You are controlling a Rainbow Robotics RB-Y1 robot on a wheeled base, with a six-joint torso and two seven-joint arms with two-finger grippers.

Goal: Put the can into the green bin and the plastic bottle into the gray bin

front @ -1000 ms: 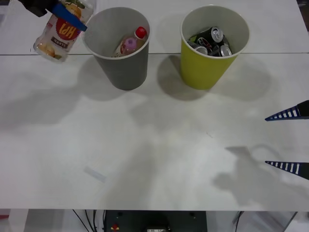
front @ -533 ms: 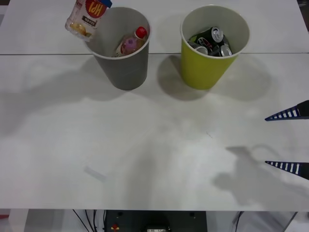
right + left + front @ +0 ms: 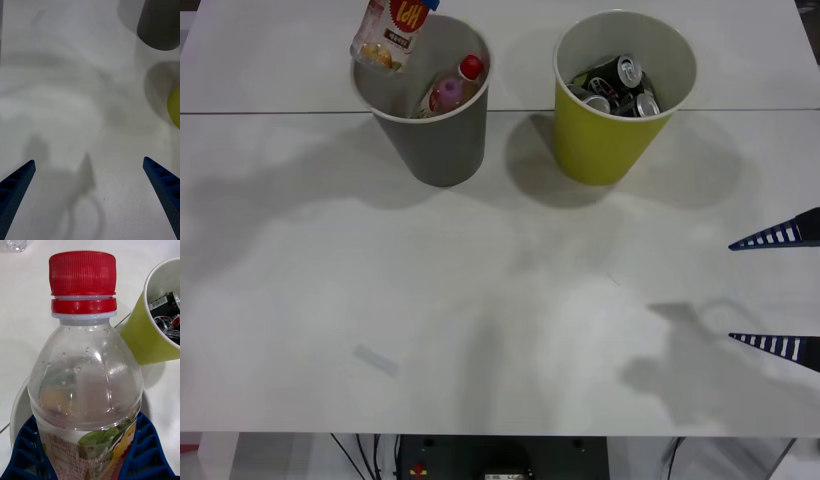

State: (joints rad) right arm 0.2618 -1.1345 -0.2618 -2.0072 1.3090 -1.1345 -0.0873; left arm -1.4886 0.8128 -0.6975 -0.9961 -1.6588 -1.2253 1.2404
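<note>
Nearest, the right end effector (image 3: 778, 292) hangs idle over the tabletop (image 3: 480, 300) at the robot's right edge, fingers spread wide with nothing between them. Farther off, the green bin (image 3: 620, 100) stands upright with several cans (image 3: 620, 85) inside; the gray bin (image 3: 425, 100) stands beside it on the robot's left, a red-capped bottle (image 3: 448, 90) leaning within. At the far left rim of the gray bin, the left end effector (image 3: 90, 450) pinches the plastic bottle (image 3: 390, 35) about its label. The bottle's long axis tilts, base lowest and overlapping the rim. Judged: release requires the base fully inside the opening, slightly rightward.
</note>
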